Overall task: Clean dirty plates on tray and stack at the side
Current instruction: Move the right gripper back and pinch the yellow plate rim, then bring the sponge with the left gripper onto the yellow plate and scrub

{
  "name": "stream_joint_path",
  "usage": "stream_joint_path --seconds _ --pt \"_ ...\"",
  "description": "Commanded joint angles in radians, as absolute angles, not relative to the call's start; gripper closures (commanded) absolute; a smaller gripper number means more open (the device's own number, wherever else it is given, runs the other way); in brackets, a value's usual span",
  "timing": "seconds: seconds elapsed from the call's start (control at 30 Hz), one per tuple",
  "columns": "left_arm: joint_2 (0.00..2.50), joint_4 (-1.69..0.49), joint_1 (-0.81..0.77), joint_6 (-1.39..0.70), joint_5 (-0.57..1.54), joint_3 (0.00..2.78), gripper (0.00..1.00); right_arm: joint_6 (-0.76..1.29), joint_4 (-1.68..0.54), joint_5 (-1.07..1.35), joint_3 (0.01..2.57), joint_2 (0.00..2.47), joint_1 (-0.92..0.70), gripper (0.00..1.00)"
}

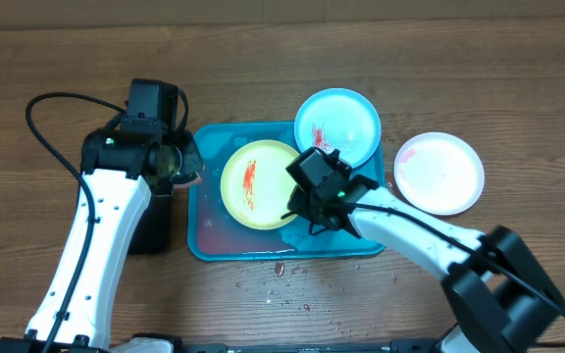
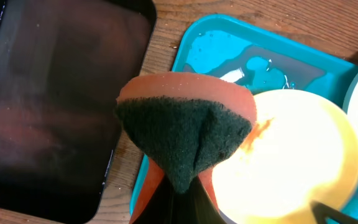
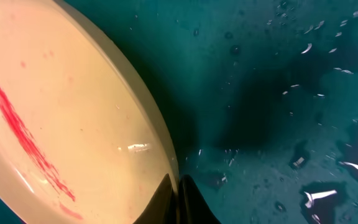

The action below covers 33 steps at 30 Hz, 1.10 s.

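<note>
Black tray flat on the wooden table, left of centre, dark and glossy. Orange sponge folded over, dark green scouring face outward, just off that tray's right edge. Droplets and red specks scattered toward the table's near edge.

We see glossy smooth plastic on the yellow-green plate and the wet teal tray; sponge has rough dark scouring face over orange foam; black tray at 9 o'clock of the teal one looks satin; table matt wood
</note>
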<state>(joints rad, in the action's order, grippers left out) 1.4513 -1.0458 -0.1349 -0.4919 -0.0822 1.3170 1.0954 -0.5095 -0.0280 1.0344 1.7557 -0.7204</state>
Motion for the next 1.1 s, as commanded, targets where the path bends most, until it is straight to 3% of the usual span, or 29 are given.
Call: stream_joint_path --seconds 0.0,0.13,0.4,0.73,0.9,1.07 --pt "1.454 -1.040 -0.130 -0.502 -0.076 1.315 0.96 1.069 -0.461 0.041 1.048 1.795 -0.719 0.95" --pt "1.462 -1.041 -0.131 -0.502 -0.076 1.315 0.96 1.014 -0.434 0.078 1.054 1.802 -0.714 0.78" --pt "1.542 -1.039 -0.132 -0.501 -0.031 1.314 0.96 0.904 -0.530 0.088 1.134 1.803 -0.635 0.92" --pt "1.641 -0.997 -0.196 -0.441 0.017 1.314 0.96 0.762 -0.435 0.190 1.140 1.874 -0.554 0.91" --pt "1.663 -0.982 -0.217 -0.441 0.016 1.314 0.96 0.704 -0.408 0.203 1.140 1.883 -0.563 0.83" --pt "1.668 -0.971 -0.217 -0.441 0.015 1.314 0.96 0.710 -0.408 0.209 1.140 1.907 -0.564 0.82"
